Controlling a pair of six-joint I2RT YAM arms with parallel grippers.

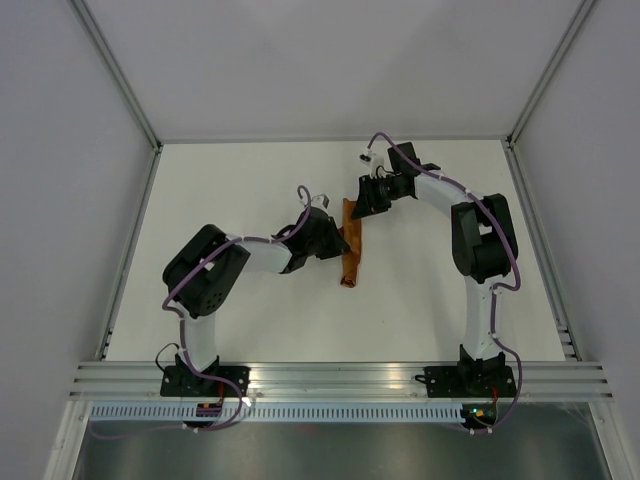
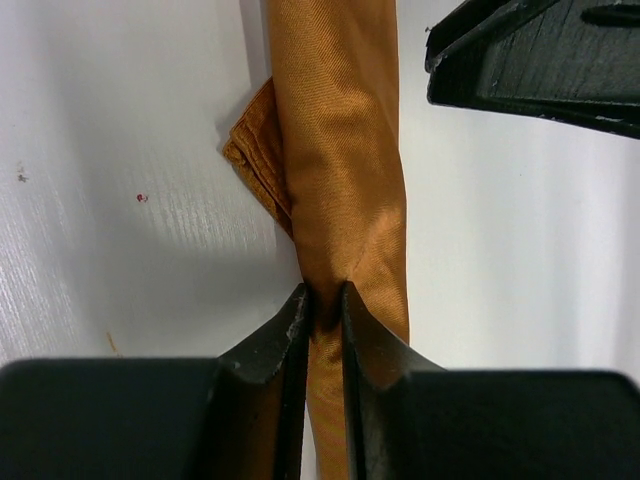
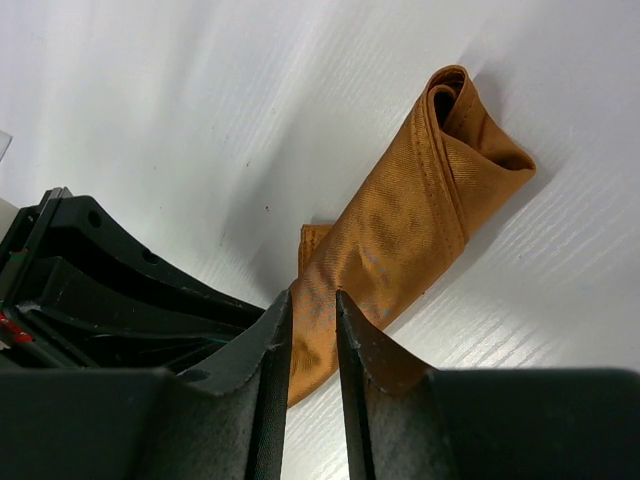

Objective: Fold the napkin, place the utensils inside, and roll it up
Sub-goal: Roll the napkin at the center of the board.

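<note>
Left gripper [image 2: 322,295] and right gripper [image 3: 313,300] pinch the rolled napkin [image 1: 351,262], lying near-to-far

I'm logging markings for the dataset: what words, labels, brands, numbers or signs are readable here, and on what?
None readable in any view. The napkin is plain cloth; the left hand, the right hand and the table show no lettering.

Two blk/white arms [image 1: 258,254] w/ purple cables [image 1: 517,262], matte blk pincer fingers [image 2: 270,352]
</note>
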